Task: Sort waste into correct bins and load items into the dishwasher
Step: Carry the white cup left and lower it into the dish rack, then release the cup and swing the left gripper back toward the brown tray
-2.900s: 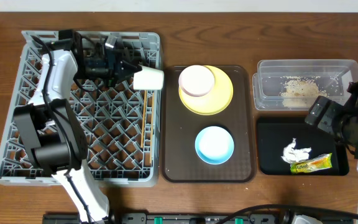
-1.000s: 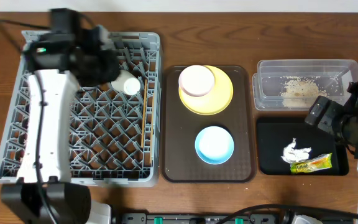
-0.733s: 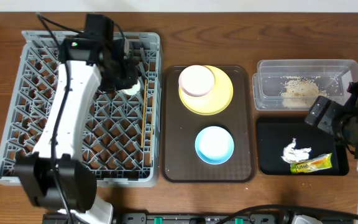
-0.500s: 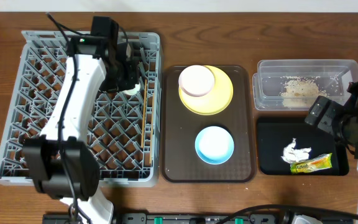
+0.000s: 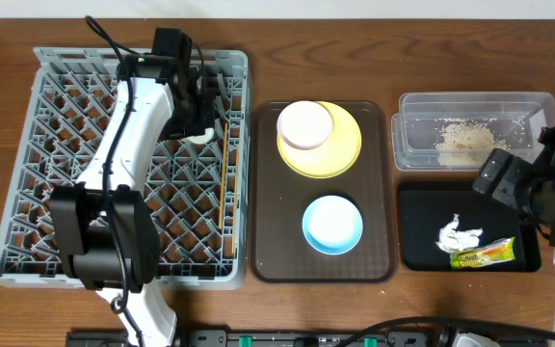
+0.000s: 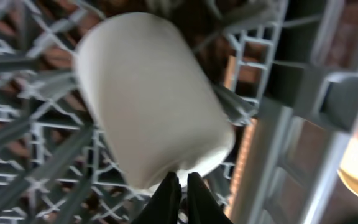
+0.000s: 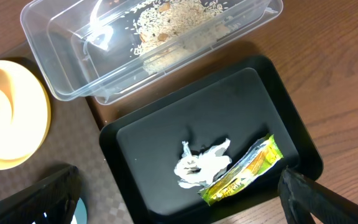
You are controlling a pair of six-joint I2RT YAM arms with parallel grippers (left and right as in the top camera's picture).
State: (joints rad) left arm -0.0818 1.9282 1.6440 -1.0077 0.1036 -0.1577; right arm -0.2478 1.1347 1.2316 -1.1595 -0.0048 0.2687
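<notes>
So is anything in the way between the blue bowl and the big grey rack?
Nothing tall. The blue bowl sits on the brown tray, right beside the rack; only the tray's rim and the rack's wall lie between. The left gripper holds the white cup at the rack's far side.

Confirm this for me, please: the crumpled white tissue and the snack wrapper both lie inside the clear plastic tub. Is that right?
Not quite. The tissue and the snack wrapper both lie inside the black tray, not the clear plastic tub. The tub holds only the crumbly food scraps. The right wrist view shows this plainly.
</notes>
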